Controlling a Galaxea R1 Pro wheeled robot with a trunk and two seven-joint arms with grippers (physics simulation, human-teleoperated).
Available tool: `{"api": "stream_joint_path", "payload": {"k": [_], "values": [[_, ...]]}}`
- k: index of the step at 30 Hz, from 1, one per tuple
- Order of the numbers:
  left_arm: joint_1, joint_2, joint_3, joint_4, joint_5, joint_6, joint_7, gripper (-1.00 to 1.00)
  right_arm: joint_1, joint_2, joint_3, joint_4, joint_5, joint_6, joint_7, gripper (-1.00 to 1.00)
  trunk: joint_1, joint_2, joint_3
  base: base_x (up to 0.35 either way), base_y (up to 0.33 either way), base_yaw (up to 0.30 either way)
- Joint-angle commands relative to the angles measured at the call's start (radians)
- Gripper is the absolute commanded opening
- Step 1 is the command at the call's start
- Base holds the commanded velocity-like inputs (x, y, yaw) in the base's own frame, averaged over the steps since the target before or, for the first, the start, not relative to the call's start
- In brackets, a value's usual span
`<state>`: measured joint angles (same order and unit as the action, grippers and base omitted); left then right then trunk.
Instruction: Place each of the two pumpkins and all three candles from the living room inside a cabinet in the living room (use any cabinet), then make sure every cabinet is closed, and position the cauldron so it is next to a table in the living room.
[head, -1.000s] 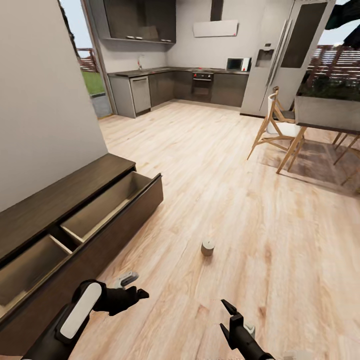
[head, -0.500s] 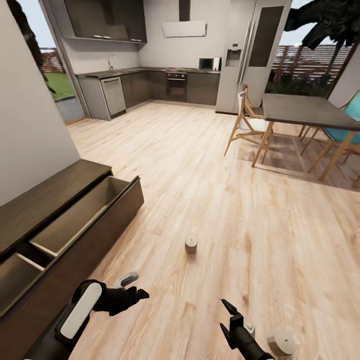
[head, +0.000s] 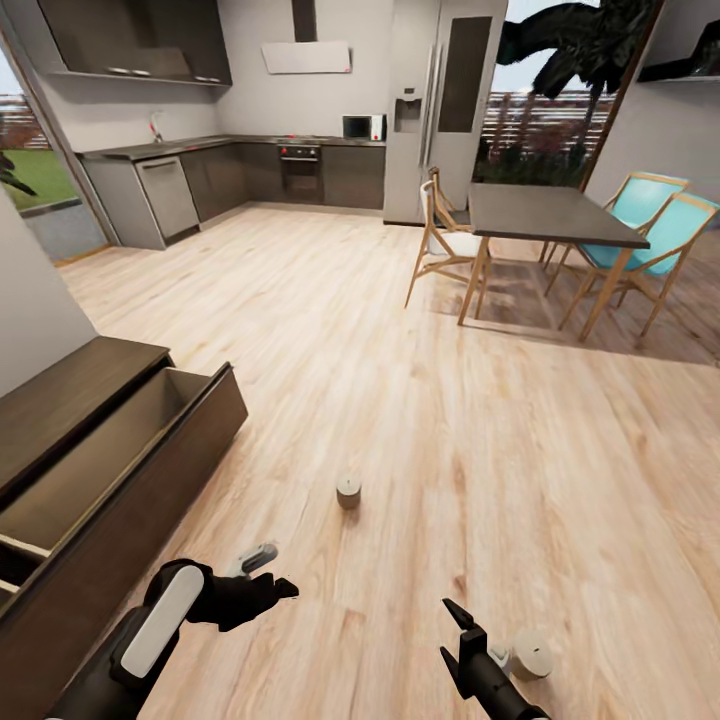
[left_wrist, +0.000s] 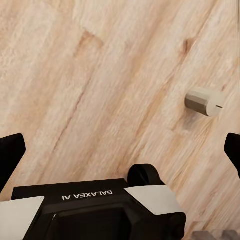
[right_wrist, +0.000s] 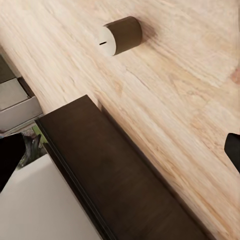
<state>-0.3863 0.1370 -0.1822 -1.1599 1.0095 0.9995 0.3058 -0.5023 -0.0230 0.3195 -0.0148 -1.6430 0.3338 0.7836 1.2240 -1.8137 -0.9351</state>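
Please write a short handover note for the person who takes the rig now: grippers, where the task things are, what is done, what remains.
Left gripper: open, holding nothing.
Right gripper: open, holding nothing.
One candle stands on the wood floor ahead, between the arms. A second candle is on the floor beside the right gripper.
The cabinet is at the left with a drawer pulled open; what shows of its inside is bare.
Left to do: both visible candles into the cabinet, then close it. Pumpkins, third candle and cauldron: not judged from here.
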Motion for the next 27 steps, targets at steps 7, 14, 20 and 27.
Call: {"api": "stream_joint_path", "payload": {"k": [7, 14, 20, 27], "values": [[0.000, 0.001, -0.002, -0.001, 0.011, 0.001, 0.010, 1.00, -0.001, 0.001, 0.006, 0.002, -0.013, 0.010, -0.012, 1.00, 0.000, 0.000, -0.001, 0.206, 0.000, -0.254], [0.000, 0.001, -0.004, -0.001, 0.010, 0.001, 0.010, 1.00, -0.001, 0.001, 0.004, 0.004, -0.017, 0.006, -0.015, 1.00, 0.000, 0.000, -0.001, -0.006, 0.000, -0.036], [-0.001, 0.001, -0.027, -0.001, 0.006, 0.001, 0.010, 1.00, -0.001, 0.001, 0.002, 0.003, -0.019, 0.006, -0.015, 1.00, 0.000, 0.000, -0.001, -0.077, -0.068, -0.002], [0.000, 0.001, -0.030, -0.001, 0.002, 0.001, 0.010, 1.00, -0.001, 0.001, 0.001, 0.004, -0.018, -0.026, -0.014, 1.00, 0.000, 0.000, -0.001, -0.006, -0.162, 0.000]]}}
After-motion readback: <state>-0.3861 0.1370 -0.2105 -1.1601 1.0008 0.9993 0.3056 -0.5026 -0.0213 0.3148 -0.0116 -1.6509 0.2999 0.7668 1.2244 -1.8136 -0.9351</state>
